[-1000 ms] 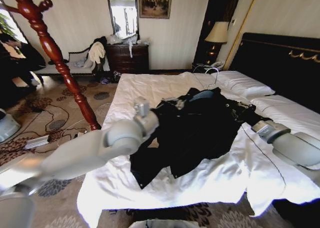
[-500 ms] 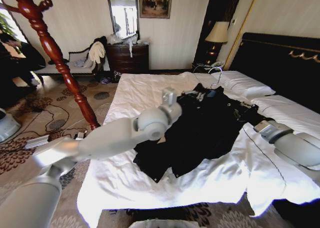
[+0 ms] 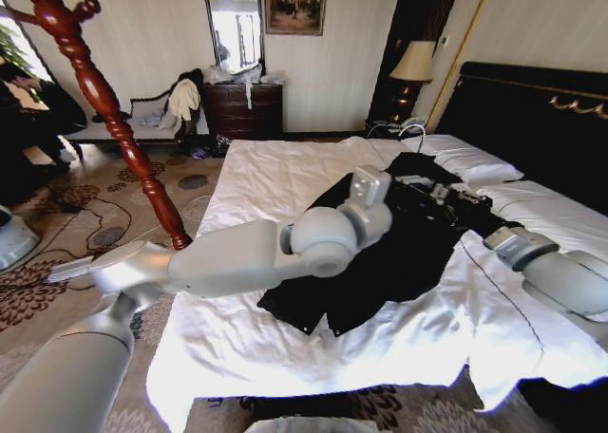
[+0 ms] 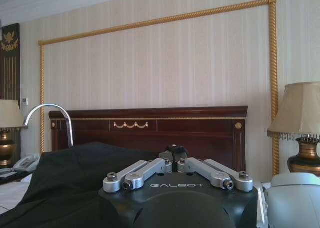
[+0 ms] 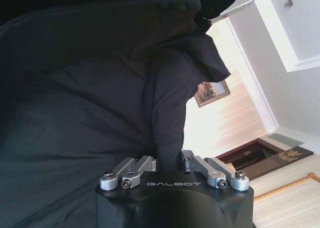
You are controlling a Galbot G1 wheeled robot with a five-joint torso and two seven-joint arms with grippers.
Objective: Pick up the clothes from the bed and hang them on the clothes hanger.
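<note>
A: From the head camera, what's on the bed (image 3: 285, 172)?

B: One black garment, the clothes (image 3: 399, 253), soft and rumpled on white sheets, lifted toward the pillows. The left arm reaches across it; the left gripper (image 3: 372, 180) sits at its upper edge, and the arm hides part of the cloth. The right gripper (image 3: 486, 232) meets the garment's right side. A silver hook of the clothes hanger (image 3: 410, 129) pokes up near the headboard. One twisted red wooden post (image 3: 104, 105) stands left of the bed.

A: And the left wrist camera?

B: The left gripper (image 4: 175, 155) is pinched on dark cloth (image 4: 85, 173). The curved wire hook (image 4: 52, 113) rises beside it. Behind: one dark headboard (image 4: 190, 130) with gold trim, two lamps (image 4: 300, 123), one telephone (image 4: 25, 163).

A: The right wrist camera?

B: The right gripper (image 5: 170, 160) is clenched on a fold of the clothes (image 5: 90, 103), which drape above it. One framed picture (image 5: 212, 91) shows past the cloth.
</note>
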